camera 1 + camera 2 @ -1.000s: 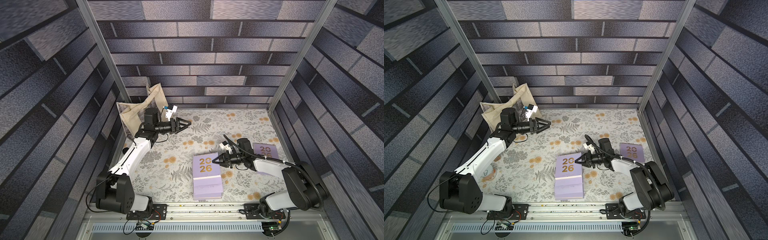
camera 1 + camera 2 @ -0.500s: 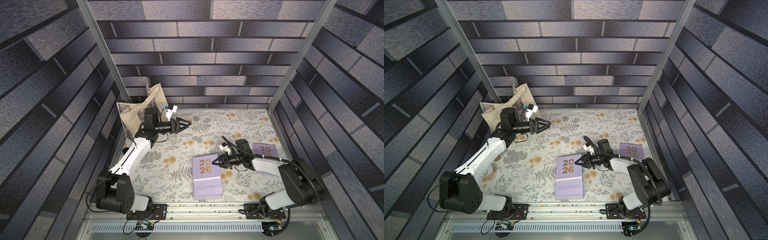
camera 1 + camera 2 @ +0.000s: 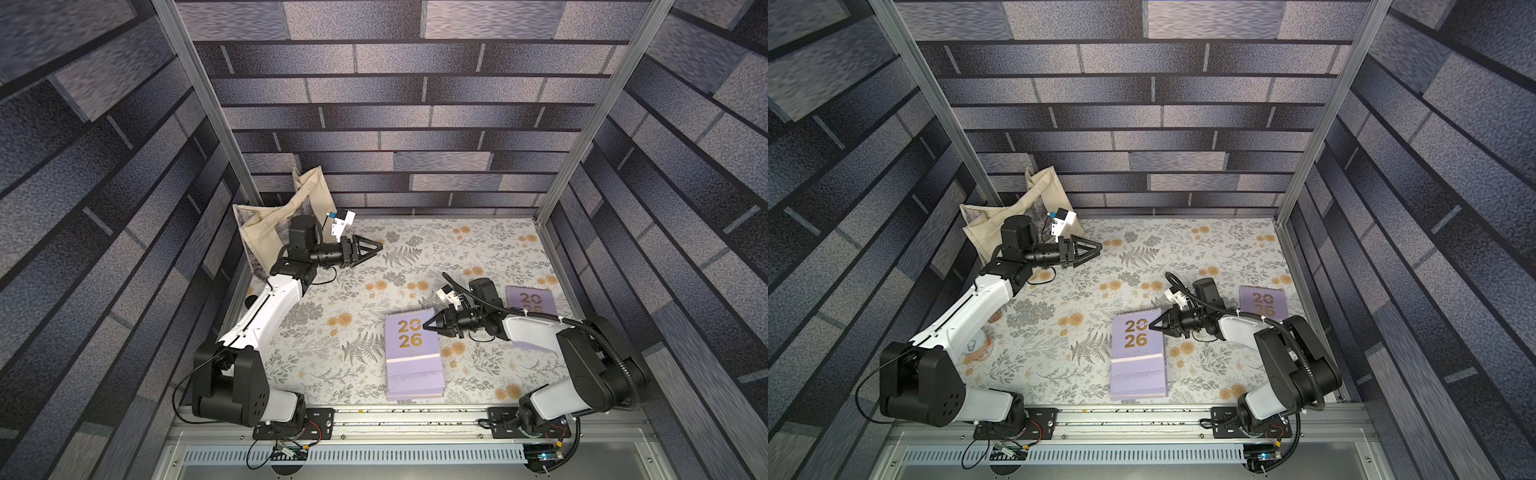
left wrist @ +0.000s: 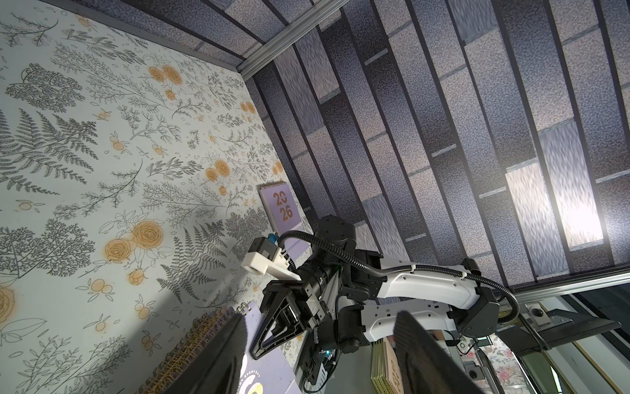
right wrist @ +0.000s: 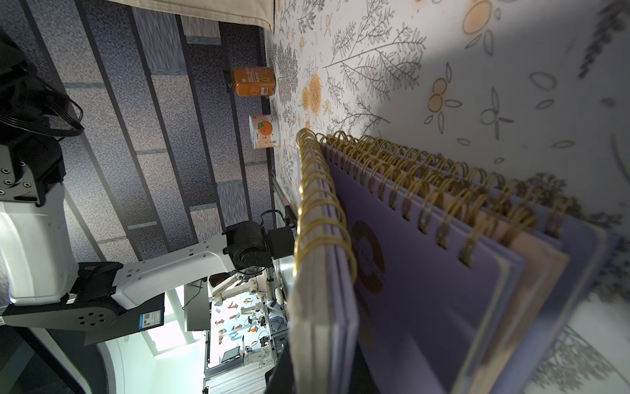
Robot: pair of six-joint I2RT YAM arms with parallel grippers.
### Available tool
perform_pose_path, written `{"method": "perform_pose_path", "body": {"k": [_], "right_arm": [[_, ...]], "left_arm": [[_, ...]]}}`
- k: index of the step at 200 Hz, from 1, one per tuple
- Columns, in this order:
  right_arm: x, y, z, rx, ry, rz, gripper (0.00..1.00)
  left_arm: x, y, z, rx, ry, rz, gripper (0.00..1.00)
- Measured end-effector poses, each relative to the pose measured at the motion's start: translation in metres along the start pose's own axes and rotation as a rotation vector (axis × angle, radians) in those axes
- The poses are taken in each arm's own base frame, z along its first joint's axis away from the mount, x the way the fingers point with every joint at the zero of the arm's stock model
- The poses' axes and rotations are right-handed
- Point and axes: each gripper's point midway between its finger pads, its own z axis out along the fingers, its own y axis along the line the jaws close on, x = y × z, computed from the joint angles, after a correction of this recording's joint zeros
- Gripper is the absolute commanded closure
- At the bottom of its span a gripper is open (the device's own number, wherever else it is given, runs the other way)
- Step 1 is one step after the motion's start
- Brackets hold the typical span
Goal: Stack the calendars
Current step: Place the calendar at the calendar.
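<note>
Two spots on the table hold the calendars. Nearest the front rail, about midway across, lies the stack. Its top lavender cover shows the gold numerals and sits shifted toward the far side, so the lower calendars show as a lavender band at the near end. In the right wrist view the gold spirals of the stack run side by side, with one peach layer between lavender ones.

The right gripper has its jaws closed on the top calendar of the stack. Its tip lies over the right edge of the top cover, beside the numerals.

By the left wall, a white cup stands on the table, and an orange can stands beyond it.

Farther back on the right, close to the wall, a single lavender calendar lies flat, its near part hidden under the right arm.

Farther still, on the left, the left gripper hangs above bare table, empty, with its fingers well apart. Behind it, a cream tote bag slumps in the far left corner.
</note>
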Motion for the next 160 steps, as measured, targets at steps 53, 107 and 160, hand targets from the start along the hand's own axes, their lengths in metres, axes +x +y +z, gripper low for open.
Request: {"method": "perform_pose_path", "body": {"k": [53, 107, 160], "right_arm": [[0.0, -0.003, 0.0, 0.031, 0.003, 0.008, 0.77], [0.01, -0.02, -0.002, 0.128, 0.018, 0.089, 0.6], [0.004, -0.016, -0.007, 0.178, 0.002, 0.085, 0.58]], "left_arm": [[0.0, 0.002, 0.001, 0.001, 0.002, -0.009, 0.29], [-0.003, 0.004, 0.003, 0.007, -0.002, -0.011, 0.29], [-0.004, 0.004, 0.004, 0.011, -0.005, -0.001, 0.29]]}}
